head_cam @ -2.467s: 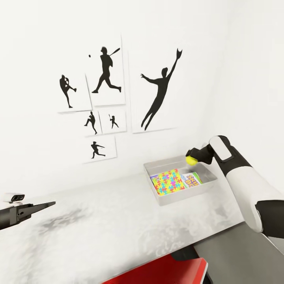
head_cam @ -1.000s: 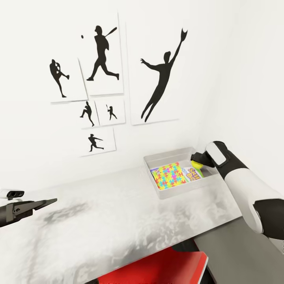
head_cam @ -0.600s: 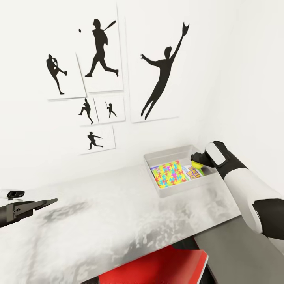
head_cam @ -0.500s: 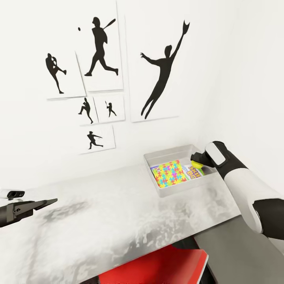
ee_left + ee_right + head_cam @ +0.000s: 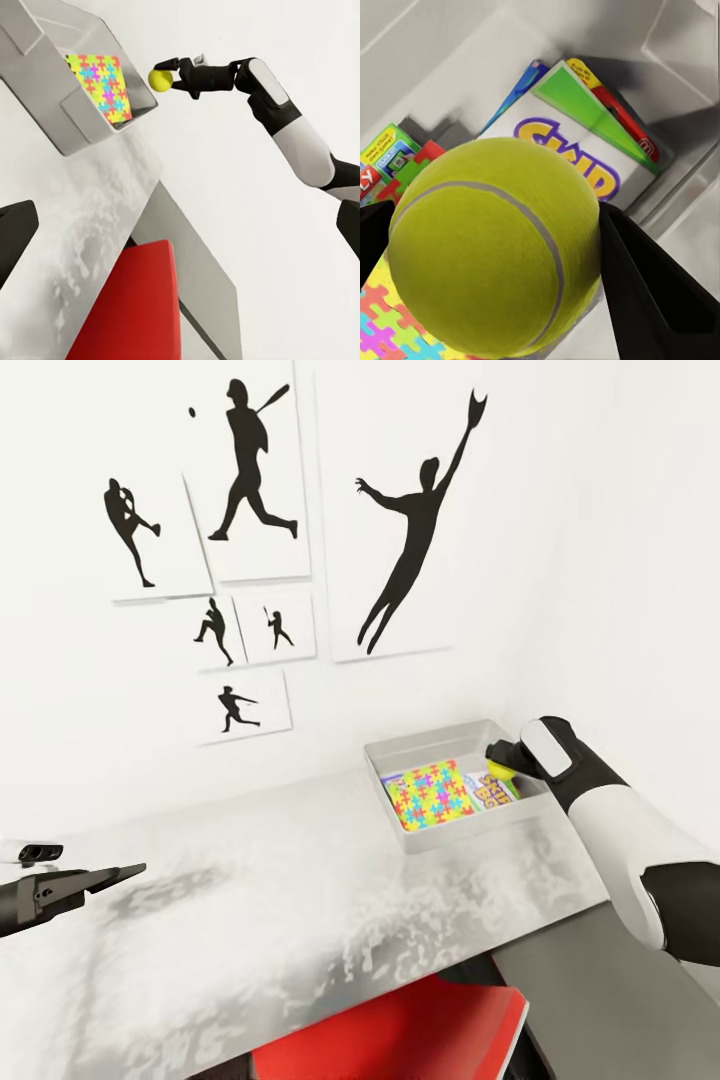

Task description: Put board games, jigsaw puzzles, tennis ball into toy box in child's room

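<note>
The light grey toy box [image 5: 402, 838] stands at the far right of the table [image 5: 290, 890], against the wall. Inside lie a mosaic jigsaw puzzle [image 5: 432, 796] and the Skip-Bo board game [image 5: 490, 793]. My right gripper [image 5: 499, 763] hovers over the box's right end, shut on the tennis ball [image 5: 500, 769]. In the right wrist view the tennis ball [image 5: 495, 247] hangs above the Skip-Bo box [image 5: 574, 146], a Monopoly-style box [image 5: 390, 161], a blue box edge [image 5: 515, 91] and the puzzle [image 5: 382, 322]. My left gripper [image 5: 125, 874] hangs open and empty over the table's left part.
Black silhouette sports posters [image 5: 405, 530] hang on the white wall behind the table. A red chair [image 5: 420, 1030] sits under the table's front edge. A lower dark grey top [image 5: 610, 1000] joins on at the right, under my right arm.
The head view has shifted, so the posters sit higher in the picture. My right gripper carried the ball from above the box's back rim to over its right end. The left arm has kept still.
</note>
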You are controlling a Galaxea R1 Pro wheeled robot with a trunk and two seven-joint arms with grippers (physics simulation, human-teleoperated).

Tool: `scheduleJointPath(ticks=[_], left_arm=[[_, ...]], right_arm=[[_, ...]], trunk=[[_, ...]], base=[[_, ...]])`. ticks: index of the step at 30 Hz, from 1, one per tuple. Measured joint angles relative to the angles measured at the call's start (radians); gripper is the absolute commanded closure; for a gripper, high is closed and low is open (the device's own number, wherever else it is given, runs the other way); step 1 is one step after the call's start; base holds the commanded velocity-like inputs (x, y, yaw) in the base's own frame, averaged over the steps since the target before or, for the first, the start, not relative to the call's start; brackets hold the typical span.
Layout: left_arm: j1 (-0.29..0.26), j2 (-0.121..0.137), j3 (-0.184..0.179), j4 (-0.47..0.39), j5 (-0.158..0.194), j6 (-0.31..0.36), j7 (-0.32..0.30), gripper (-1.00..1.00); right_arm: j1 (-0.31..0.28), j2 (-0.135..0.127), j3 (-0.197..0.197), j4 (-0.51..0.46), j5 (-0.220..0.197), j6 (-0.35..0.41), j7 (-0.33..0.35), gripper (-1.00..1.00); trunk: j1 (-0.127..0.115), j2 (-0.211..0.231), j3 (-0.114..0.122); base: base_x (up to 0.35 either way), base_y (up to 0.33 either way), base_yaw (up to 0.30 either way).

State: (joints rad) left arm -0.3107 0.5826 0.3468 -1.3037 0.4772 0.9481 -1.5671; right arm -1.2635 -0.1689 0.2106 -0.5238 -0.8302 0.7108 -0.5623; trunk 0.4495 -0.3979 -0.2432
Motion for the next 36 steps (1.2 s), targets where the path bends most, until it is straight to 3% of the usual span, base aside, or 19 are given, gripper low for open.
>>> scheduleJointPath(ticks=[36], left_arm=[[0.0,0.0,0.0,0.0,-0.001,0.0,0.0,-1.0]], right_arm=[[0.001,-0.003,0.013,0.001,0.003,-0.065,0.0,1.0]], trunk=[[0.0,0.0,-0.059]], base=[[0.0,0.0,0.0]])
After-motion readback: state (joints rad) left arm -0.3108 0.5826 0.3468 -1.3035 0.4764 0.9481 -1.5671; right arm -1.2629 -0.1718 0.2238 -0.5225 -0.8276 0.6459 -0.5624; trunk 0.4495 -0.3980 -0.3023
